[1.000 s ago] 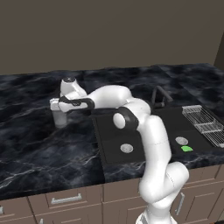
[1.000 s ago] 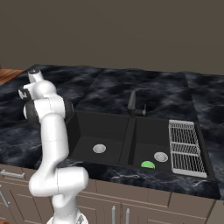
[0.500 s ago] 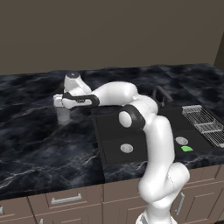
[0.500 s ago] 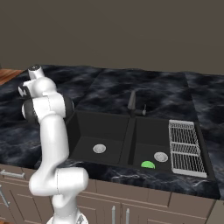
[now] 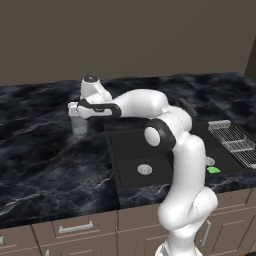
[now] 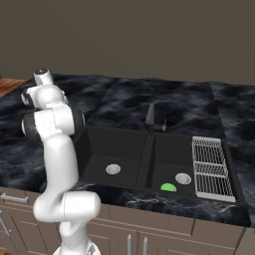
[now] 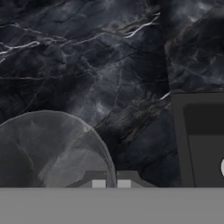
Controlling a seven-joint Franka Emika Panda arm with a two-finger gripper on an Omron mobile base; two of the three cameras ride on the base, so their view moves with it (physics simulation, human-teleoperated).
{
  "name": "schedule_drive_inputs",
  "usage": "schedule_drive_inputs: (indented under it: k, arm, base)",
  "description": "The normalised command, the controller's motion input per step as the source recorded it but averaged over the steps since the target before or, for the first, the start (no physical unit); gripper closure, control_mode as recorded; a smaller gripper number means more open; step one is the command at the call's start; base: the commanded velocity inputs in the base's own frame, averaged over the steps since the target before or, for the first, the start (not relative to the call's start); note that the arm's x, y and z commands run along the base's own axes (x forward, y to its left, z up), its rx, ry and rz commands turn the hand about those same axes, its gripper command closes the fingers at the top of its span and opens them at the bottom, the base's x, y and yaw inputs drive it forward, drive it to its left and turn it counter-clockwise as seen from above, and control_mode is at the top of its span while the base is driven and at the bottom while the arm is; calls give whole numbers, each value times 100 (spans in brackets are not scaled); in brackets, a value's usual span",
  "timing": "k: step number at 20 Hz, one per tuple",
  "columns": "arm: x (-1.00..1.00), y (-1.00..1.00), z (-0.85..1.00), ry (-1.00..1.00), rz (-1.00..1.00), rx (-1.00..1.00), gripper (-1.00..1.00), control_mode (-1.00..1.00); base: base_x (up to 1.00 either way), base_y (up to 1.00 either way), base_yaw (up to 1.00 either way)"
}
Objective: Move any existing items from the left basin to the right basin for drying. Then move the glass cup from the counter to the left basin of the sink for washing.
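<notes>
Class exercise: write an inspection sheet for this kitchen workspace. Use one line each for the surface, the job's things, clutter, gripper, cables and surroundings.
Surface: glossy black marble counter with white veins.
Job's things: small bright green lump lies in the rack-side right basin; left basin holds nothing but its drain; clear glass cup is upright left of the sink.
Clutter: nothing seen.
Gripper: gripper shut on the cup's rim.
Cables: nothing seen.
Surroundings: silver wire rack, dark curved faucet, beige cabinets.
</notes>
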Motion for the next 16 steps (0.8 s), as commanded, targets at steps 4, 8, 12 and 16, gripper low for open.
schedule_drive_inputs:
  k: [4, 8, 12, 16]
  arm:
    - [-26, -52, 19, 0, -3, 0, 100, -100]
    - [-31, -53, 8, 0, -4, 0, 100, -100]
    - [-35, -54, 3, 0, -5, 0, 100, -100]
    - [-40, -59, 2, 0, -5, 0, 100, -100]
  base:
    - [0, 0, 0]
    - [0, 0, 0]
    - [0, 0, 0]
    - [0, 0, 0]
